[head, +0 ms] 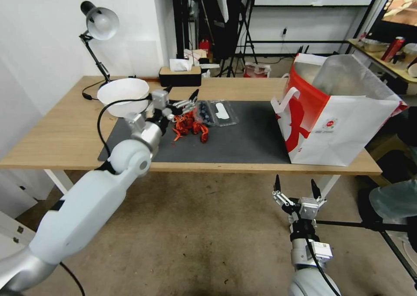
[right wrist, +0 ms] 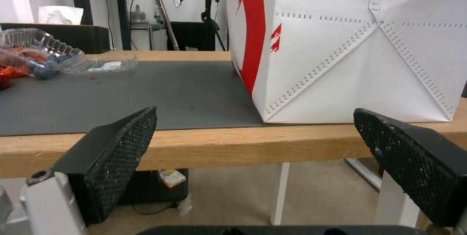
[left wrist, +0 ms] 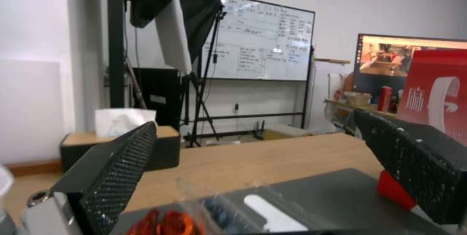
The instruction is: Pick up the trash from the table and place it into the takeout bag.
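The trash (head: 191,126) lies on the dark grey mat (head: 243,139) of the light-wood table (head: 56,135): a heap of red-orange scraps and, just beside it on the side toward the bag, a clear plastic clamshell box (head: 217,112) lying open with dark blue berries in one half. The left wrist view shows the same red scraps (left wrist: 165,224) and clear box (left wrist: 243,209) right under the camera.

The left gripper (head: 182,104) hangs over the scraps, its 2 fingers spread apart with nothing between them. A white bowl (head: 123,97) sits at the mat's far left corner, close by the left arm.

The takeout bag (head: 339,126) stands upright at the right end of the mat, well apart from the trash, its mouth open and the silver lining showing. In the right wrist view, its white wall with a red panel (right wrist: 350,45) rises from the table edge.

The right gripper (head: 296,191) is below the table's front edge, in front of the bag, fingers wide and empty.

A desk lamp (head: 99,26) and a tissue box (head: 180,73) stand along the table's far edge.
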Motion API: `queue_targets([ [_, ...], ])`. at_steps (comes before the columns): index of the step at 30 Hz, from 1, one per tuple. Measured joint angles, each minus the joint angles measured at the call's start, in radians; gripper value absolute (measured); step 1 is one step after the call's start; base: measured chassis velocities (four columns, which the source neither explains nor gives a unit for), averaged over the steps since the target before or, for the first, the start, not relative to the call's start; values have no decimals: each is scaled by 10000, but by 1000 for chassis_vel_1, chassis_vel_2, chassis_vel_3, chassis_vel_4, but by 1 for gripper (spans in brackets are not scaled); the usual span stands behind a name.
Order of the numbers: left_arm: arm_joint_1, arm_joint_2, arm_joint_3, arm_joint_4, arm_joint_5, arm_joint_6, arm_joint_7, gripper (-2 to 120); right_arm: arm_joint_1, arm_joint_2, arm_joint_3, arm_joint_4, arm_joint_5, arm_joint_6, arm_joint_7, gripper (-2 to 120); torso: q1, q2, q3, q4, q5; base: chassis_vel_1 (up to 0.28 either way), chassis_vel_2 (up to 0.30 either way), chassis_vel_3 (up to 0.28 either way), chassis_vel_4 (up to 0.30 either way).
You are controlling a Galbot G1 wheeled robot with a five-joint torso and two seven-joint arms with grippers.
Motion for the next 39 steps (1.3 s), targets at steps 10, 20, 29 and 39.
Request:
queue_targets([
  [10, 1780, 97, -1264, -557, 946, -262, 62, 100, -57, -12, -23, -11, -26, 26, 3, 100, 0, -1, 1, 1, 0, 0, 0, 0, 0],
  [20, 3883, -271, -2713, -1022, 2102, -660, 308, 100, -59, -13, -43, -63, -30, 72, 6, 100, 2, 0, 1, 2, -2, 0, 0, 0, 0],
  [29, 5565, -789, -3835, -1406, 2658, -893, 601, 100, -1, 1, -126, -134, -62, 102, -7, 100, 2, 0, 0, 1, 1, 0, 0, 0, 0],
  [39, 6662, -1645, -4606, -1454, 3528, -1411, 880, 100, 7, -4, -131, -213, -63, 158, -12, 100, 1, 0, 0, 0, 0, 0, 0, 0, 0],
])
